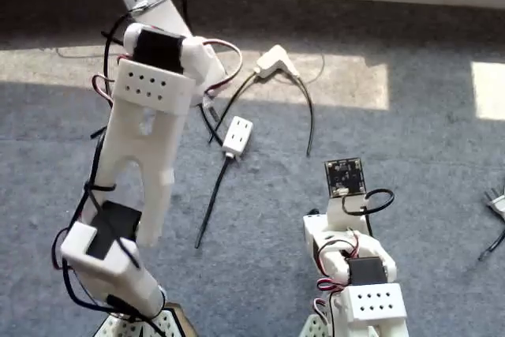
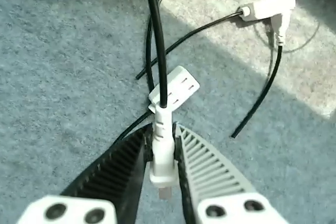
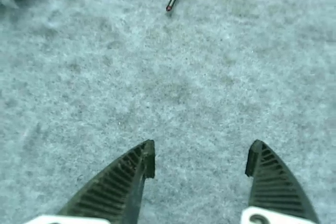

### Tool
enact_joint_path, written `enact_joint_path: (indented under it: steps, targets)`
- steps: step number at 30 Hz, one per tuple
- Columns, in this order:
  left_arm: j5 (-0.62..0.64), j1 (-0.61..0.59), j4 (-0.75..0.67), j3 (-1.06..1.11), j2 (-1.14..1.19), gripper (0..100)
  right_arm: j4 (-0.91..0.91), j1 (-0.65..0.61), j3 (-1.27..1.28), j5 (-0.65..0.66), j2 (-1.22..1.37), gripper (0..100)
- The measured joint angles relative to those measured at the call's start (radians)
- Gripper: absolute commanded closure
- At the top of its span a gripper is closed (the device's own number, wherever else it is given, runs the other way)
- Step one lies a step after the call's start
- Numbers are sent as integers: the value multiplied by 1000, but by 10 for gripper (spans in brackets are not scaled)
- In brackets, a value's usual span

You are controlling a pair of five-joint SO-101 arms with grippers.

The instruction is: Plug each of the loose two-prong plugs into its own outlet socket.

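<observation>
Left fingers (image 2: 202,163) clamp plug (image 2: 161,156) just short of socket (image 2: 177,85). Cord (image 2: 157,35) crosses socket and prongs seem turned away, so a push may only shove it. Right fingers (image 3: 128,179) wide open, empty, apart from socket.

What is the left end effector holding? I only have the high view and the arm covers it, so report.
Observer: The left end effector is shut on a white plug, whose black cord leads away from it.
Operator: Give me the socket's place relative to that plug.
Observer: The outlet socket lies on the carpet just beyond the held plug, slotted face up, with nothing in its slots.
Operator: Now report the right end effector.
Observer: The right end effector is open above bare carpet and holds nothing.
</observation>
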Motion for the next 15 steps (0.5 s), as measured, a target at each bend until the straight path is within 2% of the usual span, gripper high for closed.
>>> enact_joint_path:
  steps: [5,8,11,15]
  targets:
    - [-34,35,6,193,-198,993,-3,0,0,0,0,721]
    - [34,46,-41,339,-324,993,-3,0,0,0,0,721]
    - [98,51,-161,529,-446,993,-3,0,-2,0,0,721]
    - [195,46,-430,852,-586,993,-3,0,-31,0,0,721]
